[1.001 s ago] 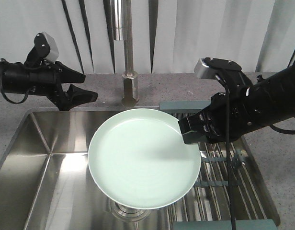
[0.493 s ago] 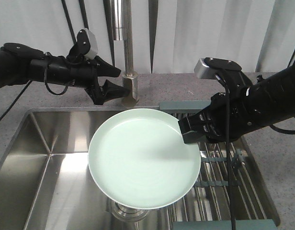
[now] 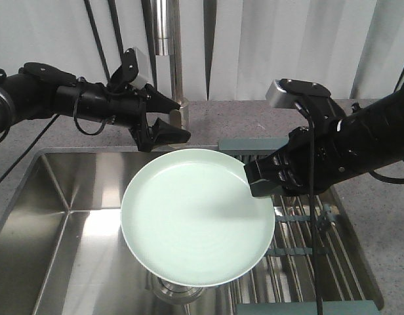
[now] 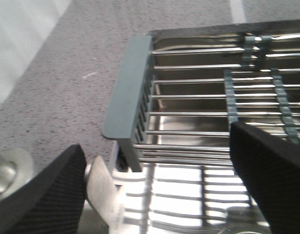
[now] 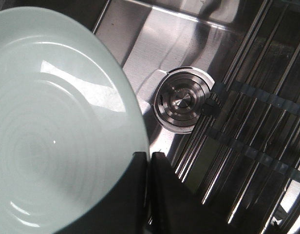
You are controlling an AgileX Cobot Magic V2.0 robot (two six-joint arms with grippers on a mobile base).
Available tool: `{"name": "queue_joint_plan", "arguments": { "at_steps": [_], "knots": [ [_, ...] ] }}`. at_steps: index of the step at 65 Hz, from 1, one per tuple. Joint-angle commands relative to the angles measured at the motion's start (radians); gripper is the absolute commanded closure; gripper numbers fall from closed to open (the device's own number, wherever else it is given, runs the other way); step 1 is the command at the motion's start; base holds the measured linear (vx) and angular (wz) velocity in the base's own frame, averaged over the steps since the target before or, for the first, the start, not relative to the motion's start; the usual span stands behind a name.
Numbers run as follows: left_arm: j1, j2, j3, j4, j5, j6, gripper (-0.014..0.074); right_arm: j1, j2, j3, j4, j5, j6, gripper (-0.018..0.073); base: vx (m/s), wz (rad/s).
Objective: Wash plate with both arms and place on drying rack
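The right gripper (image 3: 253, 180) pinches the rim of the plate (image 3: 195, 216), holding it roughly level over the sink (image 3: 51, 216), above the drain (image 5: 183, 100) and just beside the drying rack (image 3: 300, 252). The left gripper (image 3: 179, 120), fingers spread and empty, hovers by the faucet (image 3: 178, 111) at the plate's far edge. This looks like the washing step, and the next move likely calls for working the tap or the plate's face without jarring the held rim

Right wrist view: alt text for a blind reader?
The right gripper pinches the rim of a pale green plate held over a steel sink. A round drain shows below it, with the drying rack rods at frame right.
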State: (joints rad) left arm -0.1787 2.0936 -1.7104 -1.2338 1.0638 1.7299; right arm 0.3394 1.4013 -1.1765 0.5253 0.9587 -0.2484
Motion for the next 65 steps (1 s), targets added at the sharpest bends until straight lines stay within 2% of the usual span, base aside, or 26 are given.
{"name": "queue_joint_plan", "arguments": {
  "at_steps": [1, 8, 20, 26, 35, 36, 44, 49, 52, 59, 65],
  "knots": [
    [-0.007, -0.059, -0.031, -0.028, 0.122, -0.033, 0.002, -0.004, -0.035, -0.026, 0.035, -0.037, -0.007, 0.0568, 0.0, 0.0],
    [-0.007, -0.06, -0.031, 0.022, 0.145, -0.069, 0.002, -0.004, -0.035, -0.026, 0.035, -0.037, -0.007, 0.0568, 0.0, 0.0],
    [-0.007, -0.087, -0.031, 0.026, 0.129, -0.116, 0.002, -0.004, -0.035, -0.026, 0.035, -0.037, -0.007, 0.0568, 0.0, 0.0],
    [-0.005, -0.118, -0.031, 0.049, 0.07, -0.224, 0.002, -0.004, -0.035, -0.026, 0.035, -0.037, -0.007, 0.0568, 0.0, 0.0],
    [-0.001, -0.177, -0.031, 0.15, -0.003, -0.391, 0.002, -0.004, -0.035, -0.026, 0.035, -0.037, -0.007, 0.0568, 0.0, 0.0],
    [0.004, -0.211, -0.031, 0.202, -0.018, -0.473, 0.002, -0.004, -0.035, -0.026, 0.035, -0.037, -0.007, 0.0568, 0.0, 0.0],
    [0.014, -0.27, -0.031, 0.332, -0.037, -0.667, 0.002, -0.004, -0.035, -0.026, 0.035, -0.037, -0.007, 0.0568, 0.0, 0.0],
    [0.026, -0.306, -0.031, 0.438, -0.066, -0.873, 0.002, -0.004, -0.035, -0.026, 0.035, -0.037, -0.007, 0.0568, 0.0, 0.0],
    [0.033, -0.324, -0.031, 0.527, -0.078, -0.989, 0.002, -0.004, -0.035, -0.026, 0.035, -0.037, -0.007, 0.0568, 0.0, 0.0],
    [0.061, -0.363, -0.031, 0.708, -0.076, -1.182, 0.002, -0.004, -0.035, -0.026, 0.035, -0.037, -0.007, 0.0568, 0.0, 0.0],
    [0.088, -0.393, -0.031, 0.824, -0.053, -1.302, 0.0022, -0.004, -0.035, -0.026, 0.035, -0.037, -0.007, 0.0568, 0.0, 0.0]
  ]
}}
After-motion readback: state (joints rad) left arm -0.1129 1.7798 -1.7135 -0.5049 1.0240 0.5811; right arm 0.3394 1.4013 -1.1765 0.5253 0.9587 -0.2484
